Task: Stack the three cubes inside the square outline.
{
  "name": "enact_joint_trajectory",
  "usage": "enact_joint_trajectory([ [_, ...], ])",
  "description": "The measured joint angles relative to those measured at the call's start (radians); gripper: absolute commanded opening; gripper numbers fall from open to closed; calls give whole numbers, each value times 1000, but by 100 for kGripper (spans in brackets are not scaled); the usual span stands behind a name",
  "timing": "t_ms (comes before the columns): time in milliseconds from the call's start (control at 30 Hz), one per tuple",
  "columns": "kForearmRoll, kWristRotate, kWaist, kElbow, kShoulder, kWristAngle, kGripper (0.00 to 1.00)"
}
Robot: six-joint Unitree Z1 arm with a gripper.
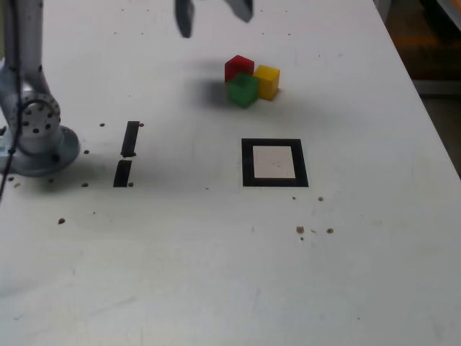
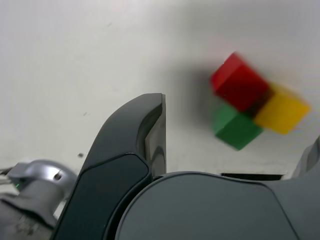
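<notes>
On the far part of the white table (image 1: pixel 216 274), the matte red cube (image 1: pixel 239 66), yellow cube (image 1: pixel 267 81) and green cube (image 1: pixel 243 89) sit clustered, unstacked, beyond the empty black tape square outline (image 1: pixel 274 163), while the dark gripper (image 1: pixel 215 16) hovers above, jaws wide open, holding nothing.

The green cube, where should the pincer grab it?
Probably from above, squeezing the green cube on the exterior view's left and right sides, if a finger fits between it and the yellow cube on the right. The red cube crowds its back, so a front-to-back grip looks blocked. The pincer is open.
</notes>
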Motion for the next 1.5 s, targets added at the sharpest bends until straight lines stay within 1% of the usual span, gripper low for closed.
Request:
enact_joint_trajectory([
  [67, -16, 4, 1, -65, 17, 1, 100],
  [133, -56, 7, 2, -87, 22, 4, 100],
  [200, -107, 7, 2, -26, 28, 3, 99],
  [267, -134, 5, 3, 35, 56, -2, 99],
  [333, -151, 2, 3, 51, 77, -4, 99],
  [400, -177, -8, 3, 78, 76, -4, 99],
  [500, -209, -34, 3, 163, 77, 12, 99],
  [600, -239, -51, 1, 195, 68, 18, 99],
  [767, -257, -56, -11, 191, 76, 8, 99],
  [933, -297, -70, -18, 189, 132, 10, 99],
  [1000, -309, -84, -22, 181, 147, 16, 99],
  [1167, -305, -110, -26, 163, 182, 28, 98],
  [1500, -299, -152, -80, 166, 192, 24, 93],
])
